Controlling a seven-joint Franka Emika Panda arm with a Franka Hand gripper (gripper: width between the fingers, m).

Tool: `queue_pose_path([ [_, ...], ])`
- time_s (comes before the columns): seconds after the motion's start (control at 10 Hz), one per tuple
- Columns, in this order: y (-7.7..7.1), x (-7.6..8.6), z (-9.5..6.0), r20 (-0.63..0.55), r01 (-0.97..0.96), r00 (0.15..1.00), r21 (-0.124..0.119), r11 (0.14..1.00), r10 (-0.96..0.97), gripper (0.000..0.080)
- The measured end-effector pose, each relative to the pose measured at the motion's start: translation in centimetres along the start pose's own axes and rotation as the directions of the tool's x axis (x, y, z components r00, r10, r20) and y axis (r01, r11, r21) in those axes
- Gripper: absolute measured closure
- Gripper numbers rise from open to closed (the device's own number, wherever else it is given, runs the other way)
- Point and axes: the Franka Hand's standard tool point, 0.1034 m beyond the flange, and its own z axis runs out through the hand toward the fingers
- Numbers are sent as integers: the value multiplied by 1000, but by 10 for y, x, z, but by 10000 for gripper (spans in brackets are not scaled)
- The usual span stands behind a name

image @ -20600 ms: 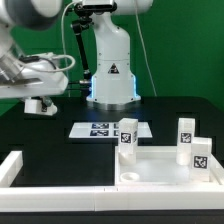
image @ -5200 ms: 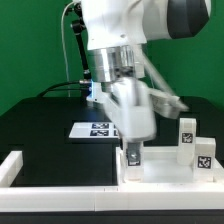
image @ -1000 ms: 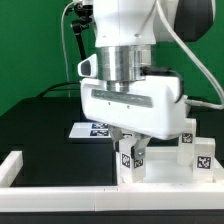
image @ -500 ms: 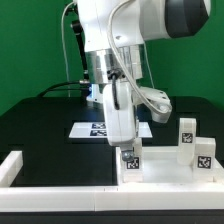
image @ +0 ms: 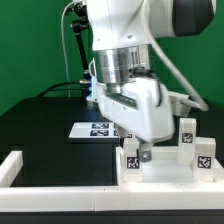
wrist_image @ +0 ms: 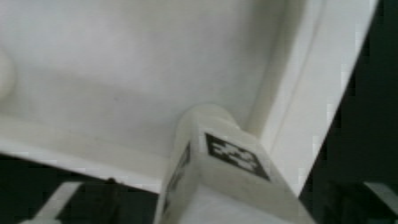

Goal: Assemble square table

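White plastic is filling the lower right of the exterior view, where the square tabletop (image: 165,165) is lying on the black worktop (image: 45,125) with your arm bending down over its near-left corner. You are now watching the tool (image: 141,153) standing with its jaws spread and the leg loose between them; a moment ago it was closed around the leg (image: 131,157), which is now standing upright on its own in that corner, tag facing you. That suggests this leg still needs turning, so you are probably about to grip it again. In the wrist view the leg (wrist_image: 217,160) is rising just beside the tabletop's raised edge. Two more tagged legs (image: 186,134) are waiting at the right edge, the marker board (image: 92,129) is lying behind, and the border bars (image: 40,184) are crossing the foreground, well clear.
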Motion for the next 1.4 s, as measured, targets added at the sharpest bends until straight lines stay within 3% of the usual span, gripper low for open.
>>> queue_pose_path([
  [0.1,1,1,0,-4,86,996,-3,996,-86,164],
  [0.3,1,1,0,-4,189,982,-4,982,-189,154],
  [0.4,0,1,-1,-17,411,911,-25,911,-412,151],
  [0.6,-2,-1,2,-42,654,755,-29,756,-654,150],
  [0.9,2,2,5,-56,601,797,-30,799,-601,179],
  [1.0,3,1,5,-57,554,830,-27,832,-555,363],
  [1.1,3,1,6,-58,496,866,-23,868,-497,363],
  [1.2,3,1,6,-60,445,893,-20,895,-445,515],
  [1.4,2,1,6,-62,336,940,-12,942,-336,514],
])
